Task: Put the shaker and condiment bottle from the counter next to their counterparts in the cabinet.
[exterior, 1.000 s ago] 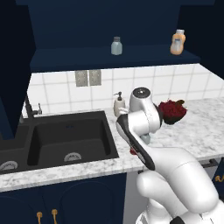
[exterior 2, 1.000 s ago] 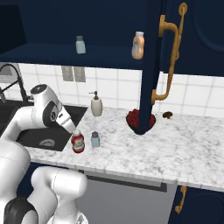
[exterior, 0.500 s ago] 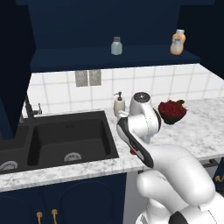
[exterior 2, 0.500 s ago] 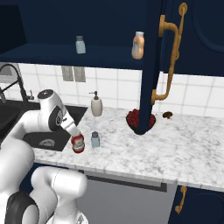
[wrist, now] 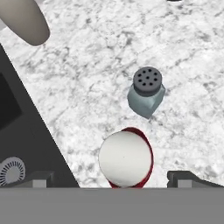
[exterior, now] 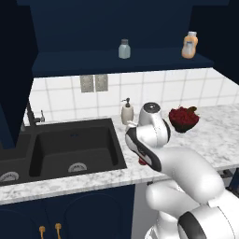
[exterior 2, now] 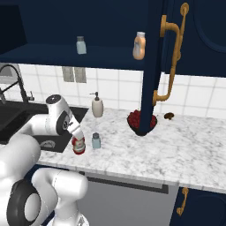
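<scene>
White arm bent low, gripper (wrist: 113, 177) pointing down at a slant (jaws spread wide)

White tiles (exterior: 154, 91) are covering the wall, with a grey outlet plate (exterior: 94, 83) sitting on them. A navy door (exterior 2: 155, 57) with a brass handle (exterior 2: 171, 57) is hanging open. A black faucet (exterior 2: 13, 79) is arching by the sink.
</scene>
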Robot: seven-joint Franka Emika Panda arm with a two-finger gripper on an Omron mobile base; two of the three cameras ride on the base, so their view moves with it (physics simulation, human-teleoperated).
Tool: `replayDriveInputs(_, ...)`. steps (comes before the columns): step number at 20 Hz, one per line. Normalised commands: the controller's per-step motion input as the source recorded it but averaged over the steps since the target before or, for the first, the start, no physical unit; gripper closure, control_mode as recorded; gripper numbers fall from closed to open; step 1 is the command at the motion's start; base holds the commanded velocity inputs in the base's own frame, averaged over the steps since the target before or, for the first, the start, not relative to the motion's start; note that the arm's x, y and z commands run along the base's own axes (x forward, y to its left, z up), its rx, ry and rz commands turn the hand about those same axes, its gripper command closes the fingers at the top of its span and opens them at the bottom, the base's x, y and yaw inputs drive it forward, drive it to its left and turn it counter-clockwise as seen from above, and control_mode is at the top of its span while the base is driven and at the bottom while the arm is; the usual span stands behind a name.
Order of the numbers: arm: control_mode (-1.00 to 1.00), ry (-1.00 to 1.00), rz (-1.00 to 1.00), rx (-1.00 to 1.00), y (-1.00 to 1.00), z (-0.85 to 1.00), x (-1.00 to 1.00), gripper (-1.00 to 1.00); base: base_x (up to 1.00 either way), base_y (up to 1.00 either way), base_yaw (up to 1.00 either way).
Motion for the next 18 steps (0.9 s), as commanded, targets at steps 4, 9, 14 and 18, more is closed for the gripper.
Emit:
replayDriveInputs(4,-1.00,0.00,0.00,0.01,0.00,-0.17,0.14,-1.00,0.00,0.00,0.00)
replayDriveInputs(9,-1.00,0.00,0.00,0.03,0.00,-0.15,0.11,-1.00,0.00,0.00,0.00)
replayDriveInputs(14,-1.00,0.00,0.00,0.06,-0.03,-0.15,0.05,-1.00,0.00,0.00,0.00)
replayDriveInputs(18,-1.00,0.02,0.00,0.03,0.00,-0.18,0.04,1.00,0.00,0.00,0.00)
